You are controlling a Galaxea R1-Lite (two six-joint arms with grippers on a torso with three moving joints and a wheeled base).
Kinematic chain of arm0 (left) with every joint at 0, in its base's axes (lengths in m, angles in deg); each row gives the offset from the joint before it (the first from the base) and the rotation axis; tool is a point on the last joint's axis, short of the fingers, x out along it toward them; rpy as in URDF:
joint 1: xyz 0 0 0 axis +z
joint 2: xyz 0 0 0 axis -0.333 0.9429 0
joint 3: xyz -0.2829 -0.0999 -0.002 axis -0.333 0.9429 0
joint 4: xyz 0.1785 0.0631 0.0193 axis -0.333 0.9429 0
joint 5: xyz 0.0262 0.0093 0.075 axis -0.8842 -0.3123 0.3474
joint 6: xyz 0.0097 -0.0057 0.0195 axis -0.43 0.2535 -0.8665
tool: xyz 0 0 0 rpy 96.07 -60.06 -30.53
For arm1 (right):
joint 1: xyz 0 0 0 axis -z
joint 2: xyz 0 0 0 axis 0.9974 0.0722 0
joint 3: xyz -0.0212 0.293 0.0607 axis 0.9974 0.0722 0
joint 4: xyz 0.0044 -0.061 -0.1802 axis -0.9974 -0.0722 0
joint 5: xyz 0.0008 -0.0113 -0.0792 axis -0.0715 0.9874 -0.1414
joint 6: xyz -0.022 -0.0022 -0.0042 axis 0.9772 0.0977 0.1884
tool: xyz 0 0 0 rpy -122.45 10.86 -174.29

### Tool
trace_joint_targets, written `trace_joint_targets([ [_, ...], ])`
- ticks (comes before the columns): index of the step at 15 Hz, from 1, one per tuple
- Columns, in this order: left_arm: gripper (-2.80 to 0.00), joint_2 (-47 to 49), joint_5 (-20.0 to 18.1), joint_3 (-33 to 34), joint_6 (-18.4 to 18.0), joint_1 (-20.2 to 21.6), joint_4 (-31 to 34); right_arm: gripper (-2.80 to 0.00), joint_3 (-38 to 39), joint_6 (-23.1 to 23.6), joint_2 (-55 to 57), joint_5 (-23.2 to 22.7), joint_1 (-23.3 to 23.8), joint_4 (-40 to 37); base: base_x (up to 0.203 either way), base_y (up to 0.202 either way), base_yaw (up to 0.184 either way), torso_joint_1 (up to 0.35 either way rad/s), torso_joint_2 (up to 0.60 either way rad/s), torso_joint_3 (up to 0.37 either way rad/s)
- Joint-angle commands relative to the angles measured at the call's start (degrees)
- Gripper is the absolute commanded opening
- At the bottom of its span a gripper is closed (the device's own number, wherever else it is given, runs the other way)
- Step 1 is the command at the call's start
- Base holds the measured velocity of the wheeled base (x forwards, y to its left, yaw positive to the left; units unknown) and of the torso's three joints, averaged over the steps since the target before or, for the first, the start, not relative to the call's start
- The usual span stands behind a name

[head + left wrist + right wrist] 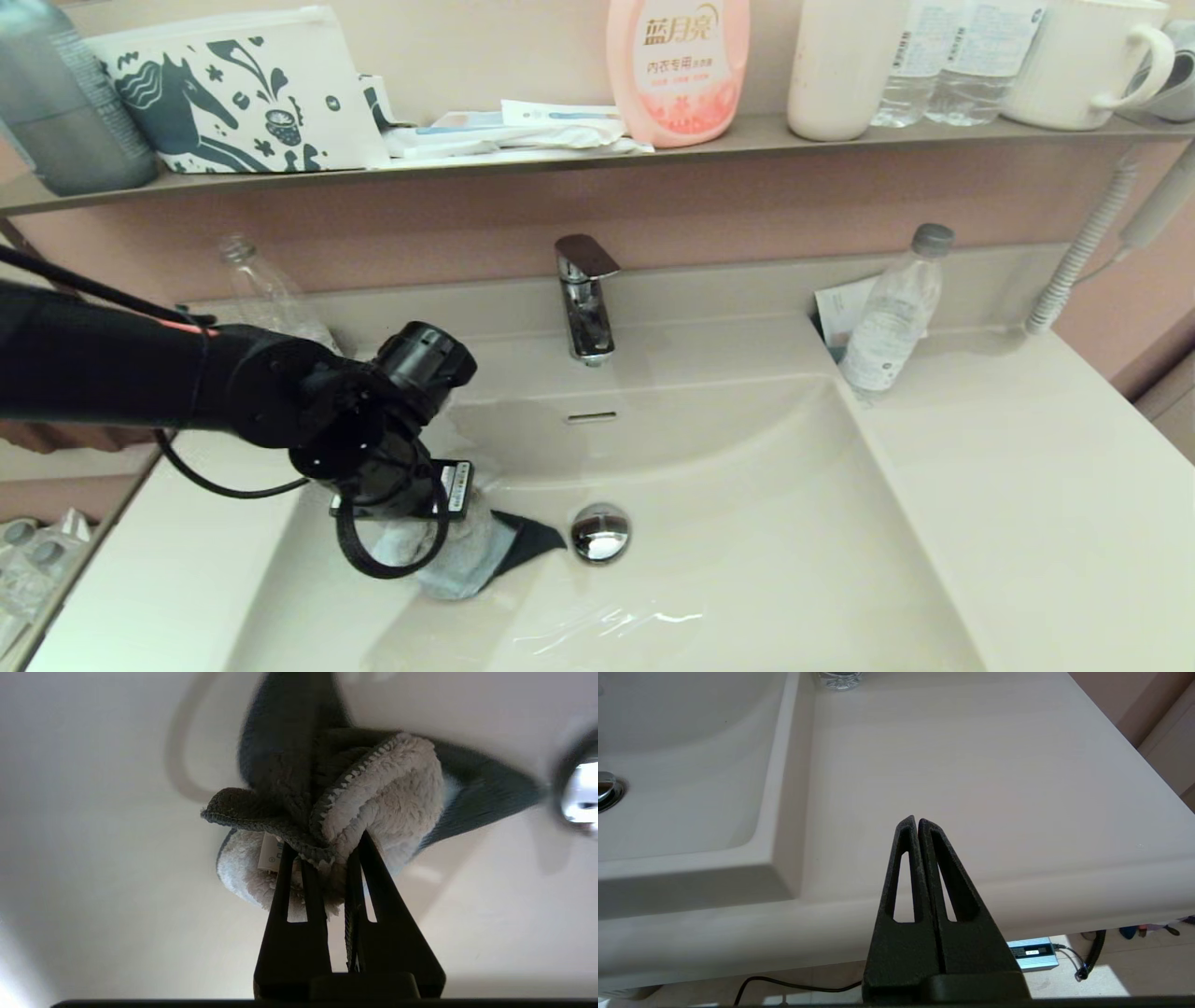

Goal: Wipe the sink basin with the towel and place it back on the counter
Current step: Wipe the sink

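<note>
Jaws of the left gripper (329,851) are clamped on the bunched towel (373,798), pressing it against the floor of the basin (747,560), just at nine o'clock from the drain plug (600,533). Right gripper (917,823) hangs with jaws together off the front edge of the surface (971,765), at the basin's three o'clock side.

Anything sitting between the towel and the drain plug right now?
No. In the head view only bare basin floor separates the towel, pinched in the left gripper, from the drain plug; its dark corner points at the plug, just short of it.
</note>
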Motion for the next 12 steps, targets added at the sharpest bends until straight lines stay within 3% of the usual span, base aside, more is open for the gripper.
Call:
trace_joint_targets([
  [1,-2.80,4.3,0.1,-1.4,1.5,-3.4,-0.9,-2.80,0.0,0.0,0.1,0.0,0.0,0.0,0.000,0.000,0.000,0.000,0.00,0.000],
  [4,-2.80,8.8,1.5,-8.4,8.2,-11.0,2.1,-2.80,0.0,0.0,0.1,0.0,0.0,0.0,0.000,0.000,0.000,0.000,0.00,0.000],
  [7,-2.80,13.9,2.5,-15.8,14.6,-15.3,5.2,-2.80,0.0,0.0,0.1,0.0,0.0,0.0,0.000,0.000,0.000,0.000,0.00,0.000],
  [12,-2.80,21.2,6.4,-22.0,16.7,-18.5,6.5,-2.80,0.0,0.0,0.1,0.0,0.0,0.0,0.000,0.000,0.000,0.000,0.00,0.000],
])
